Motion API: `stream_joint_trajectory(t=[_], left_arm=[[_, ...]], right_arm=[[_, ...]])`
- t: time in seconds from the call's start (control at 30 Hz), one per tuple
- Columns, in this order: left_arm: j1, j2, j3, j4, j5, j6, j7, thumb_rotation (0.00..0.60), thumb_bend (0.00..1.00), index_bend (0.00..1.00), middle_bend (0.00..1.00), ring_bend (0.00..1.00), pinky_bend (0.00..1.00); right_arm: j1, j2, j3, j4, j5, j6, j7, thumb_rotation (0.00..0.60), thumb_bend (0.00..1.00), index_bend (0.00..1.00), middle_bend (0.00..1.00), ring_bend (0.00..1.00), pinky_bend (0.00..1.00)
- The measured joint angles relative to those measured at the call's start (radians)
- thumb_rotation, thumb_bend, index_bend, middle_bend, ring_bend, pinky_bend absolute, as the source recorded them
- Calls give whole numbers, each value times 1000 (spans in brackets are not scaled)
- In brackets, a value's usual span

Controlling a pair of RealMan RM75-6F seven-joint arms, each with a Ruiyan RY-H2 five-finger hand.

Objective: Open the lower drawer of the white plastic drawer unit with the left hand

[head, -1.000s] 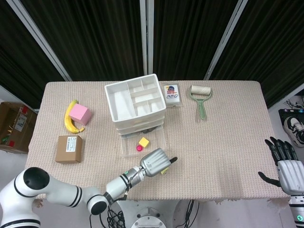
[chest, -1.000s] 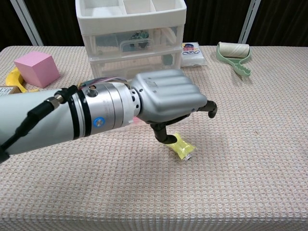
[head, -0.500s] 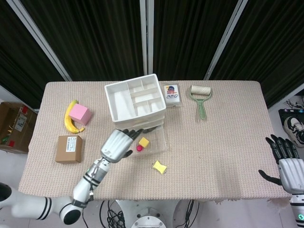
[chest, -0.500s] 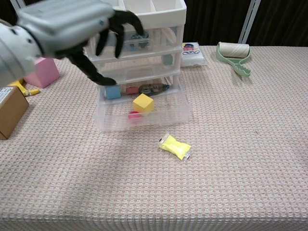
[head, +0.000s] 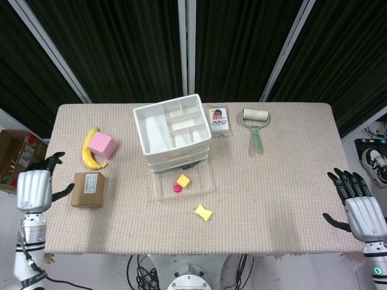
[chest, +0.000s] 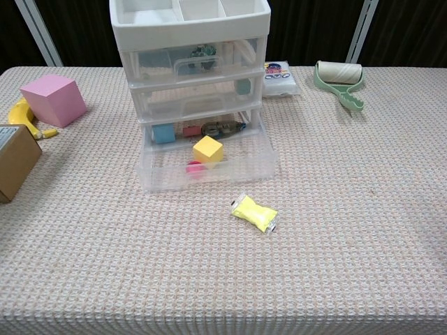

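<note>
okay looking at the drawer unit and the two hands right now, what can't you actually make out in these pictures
- Upper drawers' contents in the white drawer unit: chest view, blurred by frosted plastic fronts; head view, hidden under the top tray.
- Lower drawer rear part: tucked under the unit in both views.
- Left hand and right hand: head view only, at the frame edges; the chest view misses both.
- Brown box: cut off by the chest view's left edge.

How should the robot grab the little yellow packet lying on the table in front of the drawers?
Pinch the small yellow packet across its narrow middle, coming straight down from above. It lies flat on the tablecloth with bare cloth all round, so nothing blocks the fingers either side.
</note>
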Motion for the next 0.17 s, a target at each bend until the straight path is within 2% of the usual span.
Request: stream_joint_trajectory(t=[0.17], left_arm=[[89, 59, 62, 0, -18, -78, -30, 600, 116, 211, 251, 261, 266]], right_arm=[[0, -18, 1, 13, 10, -1, 5, 600, 81, 0, 0, 0, 0]])
